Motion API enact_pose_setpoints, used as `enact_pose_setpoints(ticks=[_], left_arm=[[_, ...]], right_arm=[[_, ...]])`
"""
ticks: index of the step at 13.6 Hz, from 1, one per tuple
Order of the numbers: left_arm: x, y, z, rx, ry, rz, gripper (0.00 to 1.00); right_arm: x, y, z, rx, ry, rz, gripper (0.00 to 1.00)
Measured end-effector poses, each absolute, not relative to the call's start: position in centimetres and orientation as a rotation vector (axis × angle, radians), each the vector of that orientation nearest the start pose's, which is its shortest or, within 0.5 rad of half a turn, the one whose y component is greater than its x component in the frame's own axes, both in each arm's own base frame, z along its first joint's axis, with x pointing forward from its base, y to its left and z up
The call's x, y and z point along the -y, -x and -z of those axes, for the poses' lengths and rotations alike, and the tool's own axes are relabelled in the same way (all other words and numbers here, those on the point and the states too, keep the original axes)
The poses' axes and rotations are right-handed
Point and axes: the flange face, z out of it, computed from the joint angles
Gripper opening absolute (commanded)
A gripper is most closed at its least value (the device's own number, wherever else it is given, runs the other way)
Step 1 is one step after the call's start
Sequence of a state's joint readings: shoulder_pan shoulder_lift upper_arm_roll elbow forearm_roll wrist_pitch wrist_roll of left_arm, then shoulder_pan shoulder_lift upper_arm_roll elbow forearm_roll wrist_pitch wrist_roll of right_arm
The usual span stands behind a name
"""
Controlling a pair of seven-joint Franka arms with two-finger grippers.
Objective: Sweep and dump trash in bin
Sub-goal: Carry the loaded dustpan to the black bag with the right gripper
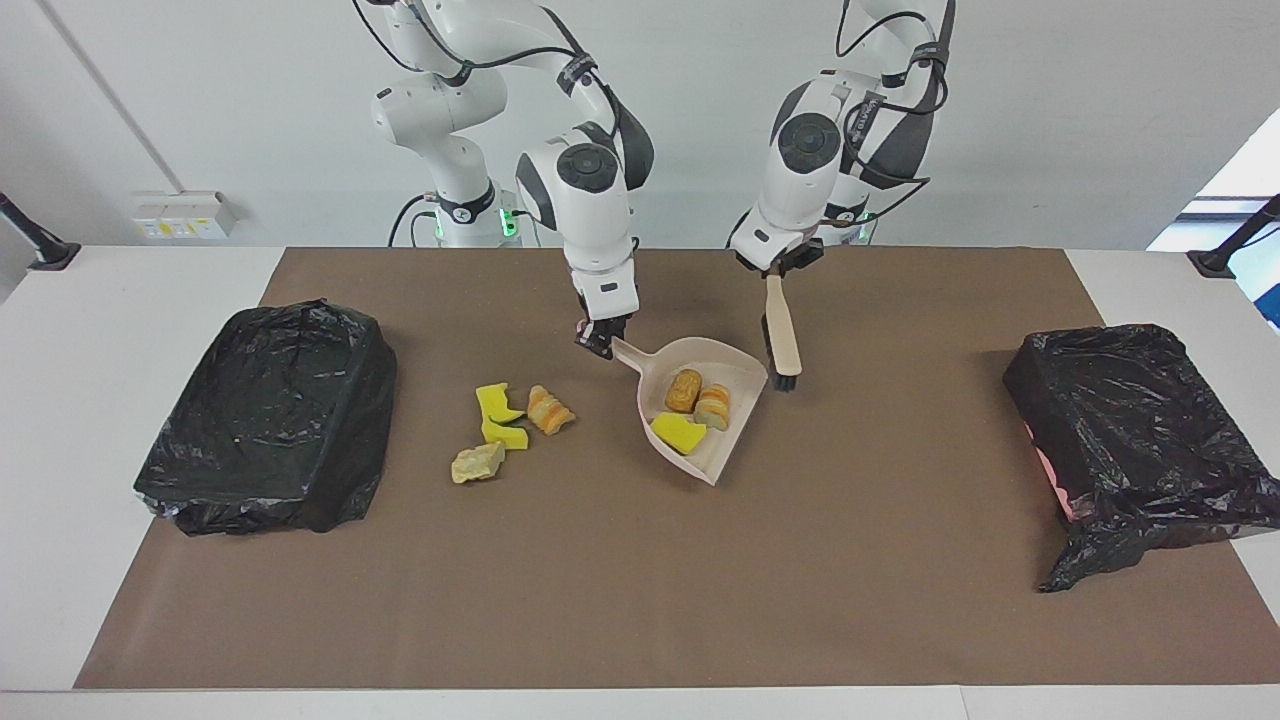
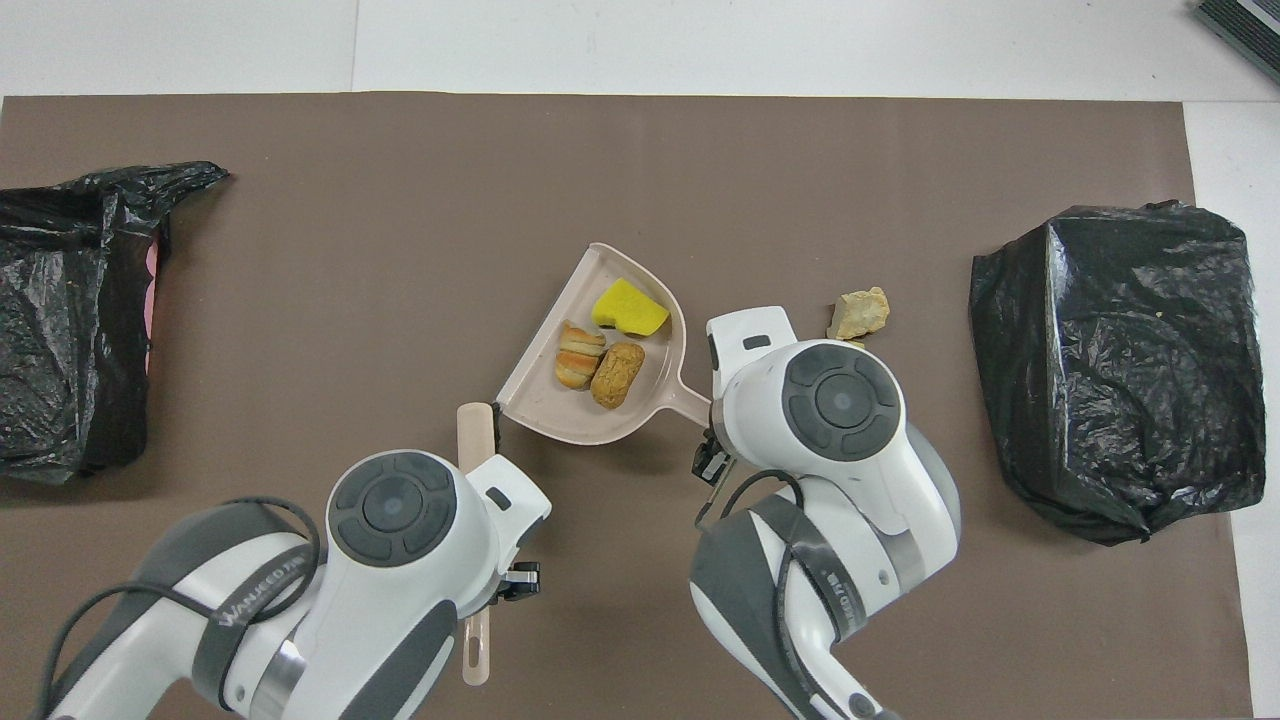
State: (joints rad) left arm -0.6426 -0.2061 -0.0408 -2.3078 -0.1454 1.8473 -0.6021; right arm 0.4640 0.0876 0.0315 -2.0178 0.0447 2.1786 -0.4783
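- The trash is small torn foam chunks: bright yellow, tan-brown, orange-striped and pale beige.
- Three chunks lie in the dustpan: a yellow piece, a brown piece and a striped piece.
- My right gripper is closed on the dustpan's handle, so those three sit just past my fingertips, in the pan's bowl.
- The dustpan looks lifted and tilted, its open lip pointing away from my grip.
- Four loose chunks lie on the brown mat, beside my right gripper toward the right arm's end: two yellow, one striped, one pale beige.
- My left gripper is clamped on the brush handle; the black bristles hang just beside the dustpan's rim.
- Two bins lined with black bags stand at the table's ends: one at my right arm's end, one at my left arm's. I cannot see anything inside them.
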Motion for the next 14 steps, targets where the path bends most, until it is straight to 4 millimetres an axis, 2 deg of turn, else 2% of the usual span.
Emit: enact_pose_setpoints(ticks=[3,5,7,8,10,12,14], left_arm=[[32.7,-27.7,-39.9,0.023,3.076,-0.376,0.0],[35.3,-24.0,-39.0,0.03,3.085,-0.351,0.0],[37.1,-20.9,-37.3,0.043,3.087,-0.35,0.0],[37.6,-20.0,-36.5,0.041,3.081,-0.36,0.0],[37.8,-19.6,-35.7,0.044,3.068,-0.384,0.0],[37.8,-19.6,-35.0,0.018,3.056,-0.404,0.0],[37.7,-19.5,-34.5,-0.026,3.049,-0.428,0.0]], right_arm=[[-22.2,-53.2,-45.4,1.299,2.835,0.12,0.0],[-17.5,-55.3,-47.8,1.227,2.89,0.111,0.0],[-13.0,-56.5,-49.1,1.196,2.907,0.081,0.0],[-10.7,-56.9,-49.6,1.183,2.912,0.057,0.0],[-5.5,-57.3,-50.9,1.174,2.912,0.009,0.0],[0.5,-57.0,-52.4,1.213,2.899,0.009,0.0],[6.9,-56.3,-53.1,1.324,2.857,0.019,0.0]])
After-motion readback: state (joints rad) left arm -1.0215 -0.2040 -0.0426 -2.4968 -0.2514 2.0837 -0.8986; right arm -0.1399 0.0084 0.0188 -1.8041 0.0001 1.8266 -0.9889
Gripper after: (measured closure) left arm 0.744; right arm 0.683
